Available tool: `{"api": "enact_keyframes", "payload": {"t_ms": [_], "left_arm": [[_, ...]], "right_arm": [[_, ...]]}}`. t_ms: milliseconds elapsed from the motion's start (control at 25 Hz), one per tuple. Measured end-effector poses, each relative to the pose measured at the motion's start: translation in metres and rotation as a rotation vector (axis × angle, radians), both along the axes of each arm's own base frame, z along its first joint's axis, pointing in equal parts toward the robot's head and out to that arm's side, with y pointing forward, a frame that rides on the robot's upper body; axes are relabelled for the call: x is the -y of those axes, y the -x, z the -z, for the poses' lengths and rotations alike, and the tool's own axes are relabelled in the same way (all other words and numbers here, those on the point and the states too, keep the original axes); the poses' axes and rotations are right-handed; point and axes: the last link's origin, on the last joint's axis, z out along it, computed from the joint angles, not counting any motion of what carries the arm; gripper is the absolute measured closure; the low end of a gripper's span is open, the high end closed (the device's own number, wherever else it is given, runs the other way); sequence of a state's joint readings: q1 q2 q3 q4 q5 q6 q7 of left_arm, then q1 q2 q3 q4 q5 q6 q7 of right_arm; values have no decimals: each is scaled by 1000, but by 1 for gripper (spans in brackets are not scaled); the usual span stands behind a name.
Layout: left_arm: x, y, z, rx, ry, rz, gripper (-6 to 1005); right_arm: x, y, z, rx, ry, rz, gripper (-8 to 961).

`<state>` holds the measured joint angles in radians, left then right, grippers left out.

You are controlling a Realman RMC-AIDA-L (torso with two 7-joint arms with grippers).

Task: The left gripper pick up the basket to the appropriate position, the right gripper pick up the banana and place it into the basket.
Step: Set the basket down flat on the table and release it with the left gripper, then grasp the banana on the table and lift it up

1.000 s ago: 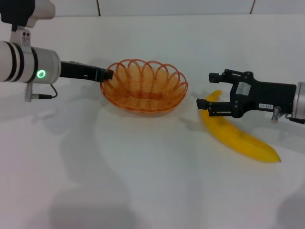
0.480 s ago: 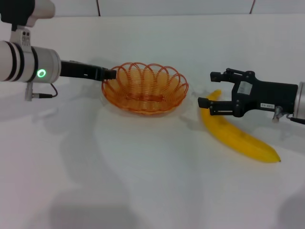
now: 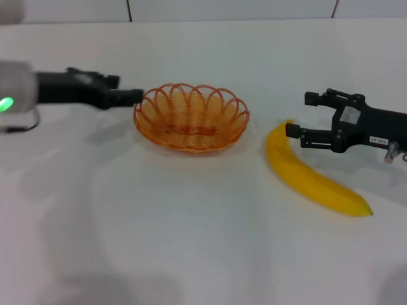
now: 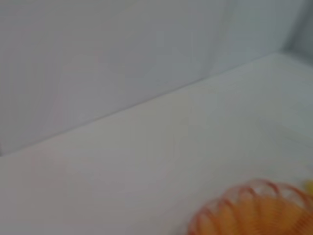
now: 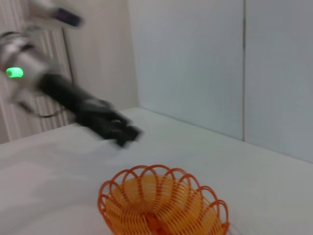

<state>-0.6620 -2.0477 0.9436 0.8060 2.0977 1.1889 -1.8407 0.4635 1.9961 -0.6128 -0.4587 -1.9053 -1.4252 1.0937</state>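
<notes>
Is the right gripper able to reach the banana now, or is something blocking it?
Probably yes. The right gripper hovers open beside the upper end of the banana, which lies alone on the table. The basket sits apart, and nothing lies between gripper and banana.

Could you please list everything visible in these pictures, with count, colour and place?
basket: one, orange wire, on the table left of centre, empty.
banana: one, yellow, lying on the table to the right of the basket, apart from it.
table: one, white, under everything.
wall: pale panels behind the table.
left gripper: one, black, at the basket's left rim, whether touching is unclear.
right gripper: one, black with a white label, fingers open, beside the banana's upper end, not holding it.
</notes>
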Motion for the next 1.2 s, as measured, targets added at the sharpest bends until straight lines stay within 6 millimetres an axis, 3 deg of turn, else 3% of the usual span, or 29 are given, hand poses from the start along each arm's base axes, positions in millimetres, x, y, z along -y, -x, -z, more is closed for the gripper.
{"api": "enact_keyframes", "payload": {"t_ms": [160,200,240,400,640,960,1200], "left_arm": [[50,36,-17,55,-69,117,344],[70,54,-17,62,-104,148,305],[70,54,-17,62,-104,148,266],[103,86,-10,56,-151,198,181],[104,91,-2,77,-177,218,150],[102,96,2,98,-212,208,150],[102,95,4,103,-208,218,150]], "right_arm": [[4,-4,-2,-8,-9,15,143],[6,-7,-3,-9,-14,22,143],[8,-9,-5,-9,-18,29,144],[21,-21,-12,-4,0,48,145],[32,-35,-13,36,162,171,148],[20,-17,12,101,290,150,152],[16,-13,16,103,295,148,154]]}}
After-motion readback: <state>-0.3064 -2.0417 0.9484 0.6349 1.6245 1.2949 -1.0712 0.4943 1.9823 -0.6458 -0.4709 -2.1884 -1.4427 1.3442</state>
